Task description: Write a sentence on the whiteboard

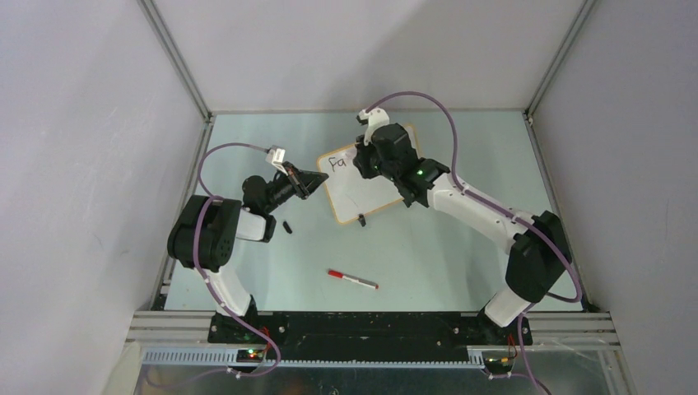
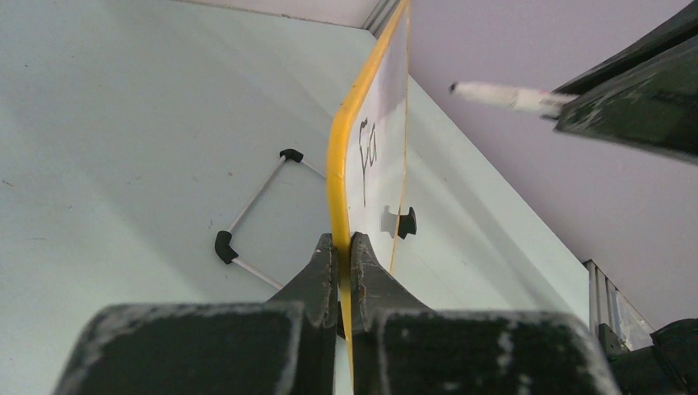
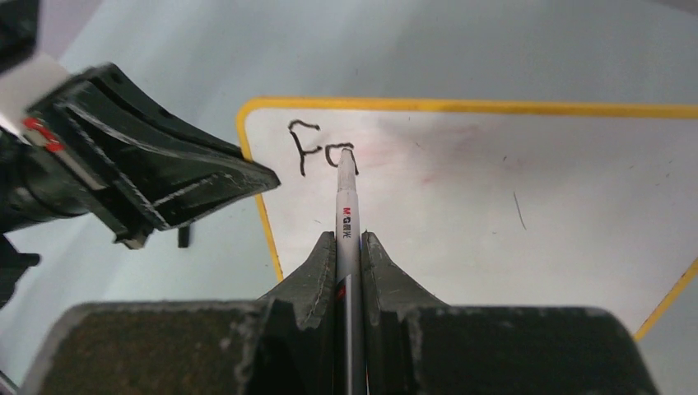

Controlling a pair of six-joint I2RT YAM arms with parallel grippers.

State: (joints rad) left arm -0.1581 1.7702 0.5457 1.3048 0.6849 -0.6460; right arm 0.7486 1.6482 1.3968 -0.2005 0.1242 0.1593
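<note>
The whiteboard point(image 1: 355, 199) lies at the table's middle back, white with an orange-yellow frame. Black lettering point(image 1: 336, 163) reading "Fa" sits at its top left corner and also shows in the right wrist view point(image 3: 317, 148). My left gripper point(image 1: 323, 179) is shut on the board's left frame edge point(image 2: 337, 156), with one jaw on each side point(image 2: 343, 240). My right gripper point(image 3: 348, 237) is shut on a white marker point(image 3: 346, 206). The marker tip is held off the board, near the "a". The right gripper point(image 1: 366, 160) hangs over the board's top.
A red-capped marker point(image 1: 352, 280) lies on the table near the front middle. A small black cap point(image 1: 287, 227) lies by the left arm. A black clip foot point(image 1: 361, 220) sits at the board's near edge. A thin white rod with black corner pieces point(image 2: 255, 206) shows behind the board.
</note>
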